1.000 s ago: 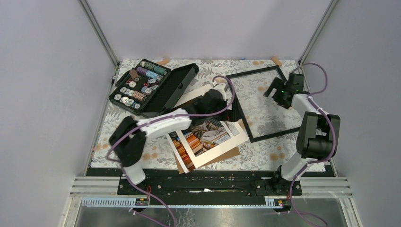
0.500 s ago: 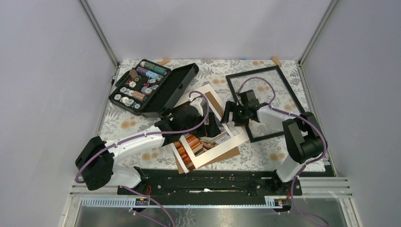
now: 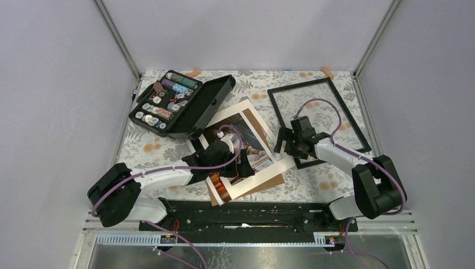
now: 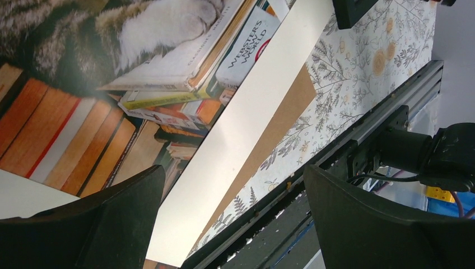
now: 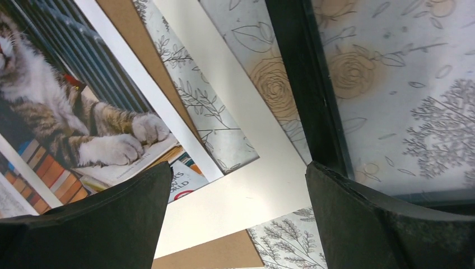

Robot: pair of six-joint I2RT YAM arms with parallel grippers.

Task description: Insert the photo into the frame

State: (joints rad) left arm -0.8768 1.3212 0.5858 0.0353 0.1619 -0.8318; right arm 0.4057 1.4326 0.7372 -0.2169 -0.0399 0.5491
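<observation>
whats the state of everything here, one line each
photo: lying flat, not in the frame
frame: lying flat, empty
mat: loose, out of the frame
backing board: loose, under the photo and mat
thread case: lid open
left gripper: open, empty, over the photo
right gripper: open, empty, over the mat

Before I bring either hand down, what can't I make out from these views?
Top view: the left hand and its arm cover the near part of the photo.
Left wrist view: the picture edges cut off most of the photo.
Right wrist view: only part of the frame shows; the rest is cut off.
All views: whether the frame holds glass cannot be told.
</observation>
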